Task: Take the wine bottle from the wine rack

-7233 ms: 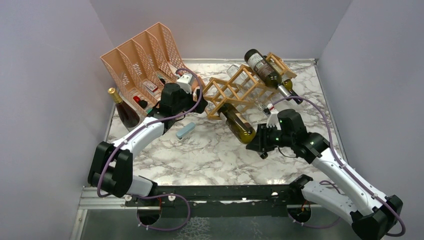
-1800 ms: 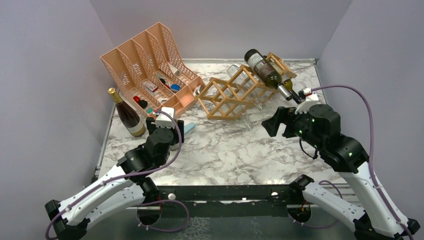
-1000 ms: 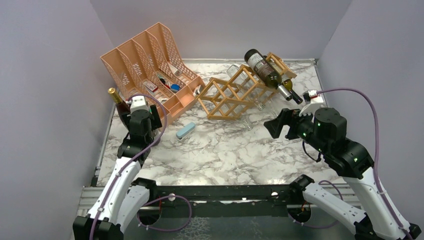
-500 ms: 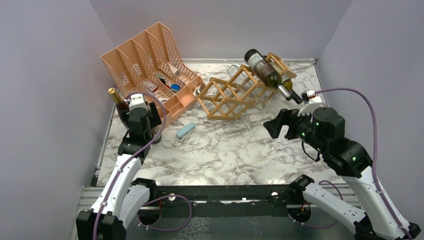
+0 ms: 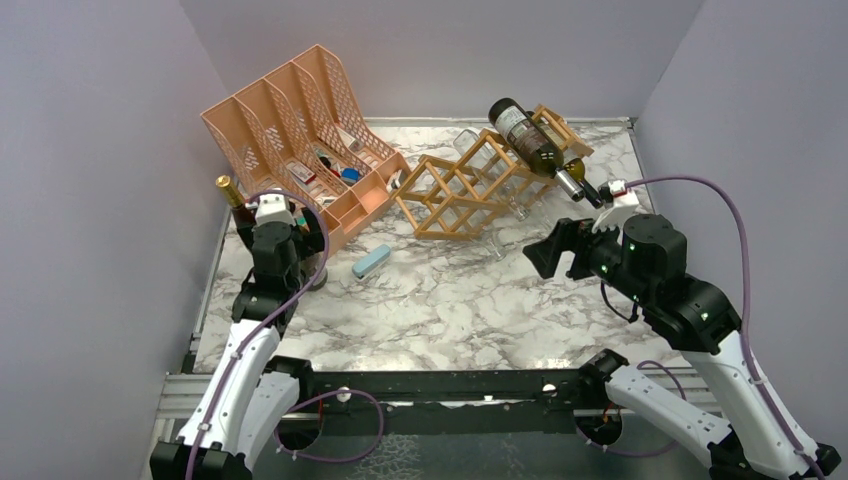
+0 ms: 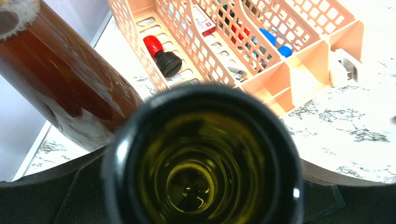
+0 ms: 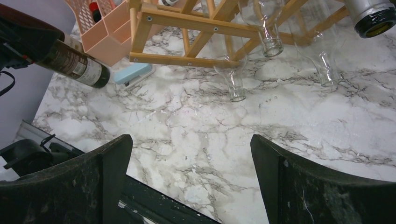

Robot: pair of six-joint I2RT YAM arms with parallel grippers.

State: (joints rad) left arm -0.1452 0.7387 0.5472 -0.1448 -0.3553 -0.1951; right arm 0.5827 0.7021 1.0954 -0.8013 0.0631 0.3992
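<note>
The wine bottle is found off the wine rack, at 9 o'clock on the bench, upright between the fingers of the left pincer. Whether it is clamped cannot be told. A brown bottle is seen just beside it. The rack lies at 12 o'clock, with another dark bottle on its far end. The right pincer is held wide open at 3 o'clock, with nothing in it.

Even bright light; bottle close-up blurred, perhaps out of focus
</note>
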